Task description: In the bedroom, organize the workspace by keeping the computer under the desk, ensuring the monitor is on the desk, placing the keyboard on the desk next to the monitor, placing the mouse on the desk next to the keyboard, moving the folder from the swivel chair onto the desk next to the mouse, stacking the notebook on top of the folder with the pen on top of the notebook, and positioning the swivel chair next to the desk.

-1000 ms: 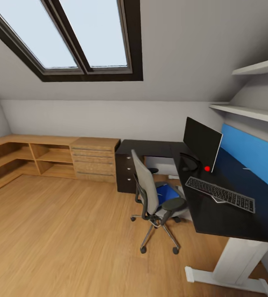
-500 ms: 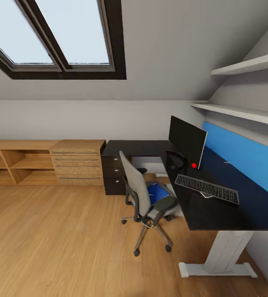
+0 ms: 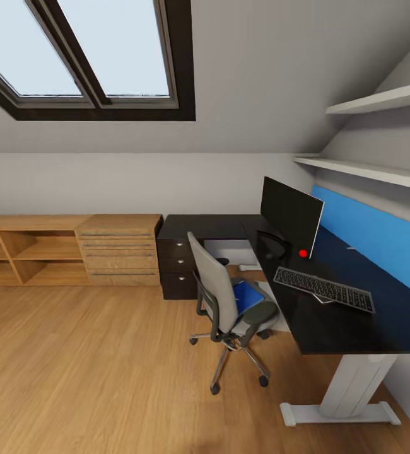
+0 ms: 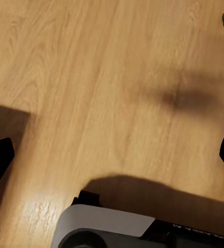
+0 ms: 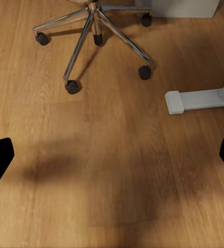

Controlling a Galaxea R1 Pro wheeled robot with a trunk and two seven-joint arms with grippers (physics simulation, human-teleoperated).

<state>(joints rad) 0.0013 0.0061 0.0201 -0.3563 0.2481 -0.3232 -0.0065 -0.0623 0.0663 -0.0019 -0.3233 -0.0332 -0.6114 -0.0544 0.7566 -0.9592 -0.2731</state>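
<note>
Blue folder (image 3: 249, 296) on the swivel chair (image 3: 221, 296) seat beside the counter (image 3: 331, 321), monitor (image 3: 291, 215) and keyboard (image 3: 324, 289) on the counter, both tools spread open over bare floor (image 5: 112, 170), right tool (image 5: 112, 155) near the chair's castors, well short of the folder.

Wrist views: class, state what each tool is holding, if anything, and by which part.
Nothing is held. The left tool and right tool both have their fingers spread wide over bare wood floor, with nothing between them.
</note>
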